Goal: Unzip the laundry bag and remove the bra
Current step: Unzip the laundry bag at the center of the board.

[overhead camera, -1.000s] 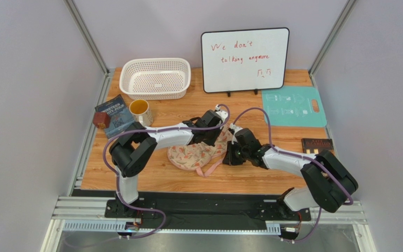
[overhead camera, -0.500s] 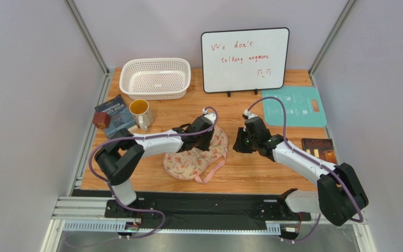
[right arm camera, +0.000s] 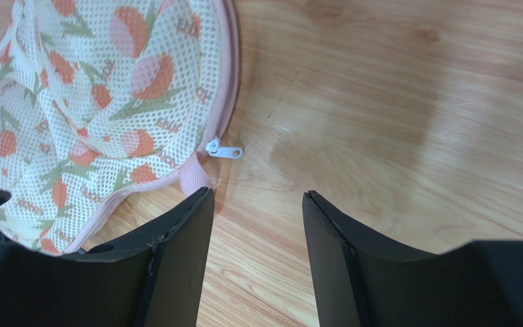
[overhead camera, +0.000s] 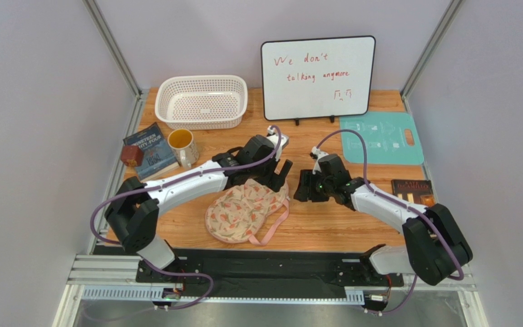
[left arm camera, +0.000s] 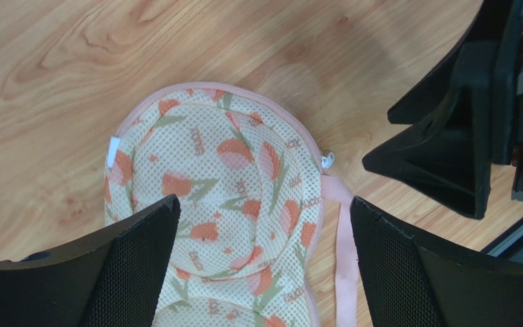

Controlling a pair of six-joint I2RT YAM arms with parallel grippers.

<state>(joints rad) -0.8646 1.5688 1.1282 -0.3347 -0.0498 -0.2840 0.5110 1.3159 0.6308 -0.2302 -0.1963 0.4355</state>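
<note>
The laundry bag [overhead camera: 245, 211] lies flat on the wooden table, cream mesh with orange and green print and pink trim. Its pink strap [overhead camera: 276, 223] trails off the right side. My left gripper [overhead camera: 279, 174] hovers open over the bag's far lobe [left arm camera: 223, 170], holding nothing; its fingers [left arm camera: 134, 266] straddle that lobe. My right gripper [overhead camera: 303, 188] stands open just right of the bag, over bare wood [right arm camera: 257, 197]. The white zipper pull [right arm camera: 223, 150] lies at the bag's pink edge, ahead of the right gripper's left finger [right arm camera: 175, 252]. The bra is hidden.
At the back stand a white perforated basket [overhead camera: 201, 101] and a whiteboard [overhead camera: 317, 78]. A yellow mug [overhead camera: 182, 146], a blue book [overhead camera: 149, 150] and a brown cube [overhead camera: 132, 155] sit at the left. A teal board [overhead camera: 381, 138] and a dark book [overhead camera: 413, 189] lie at the right.
Both grippers were shut at the bag and have opened and lifted off it. The bag now lies free, shifted a little toward the front left.
</note>
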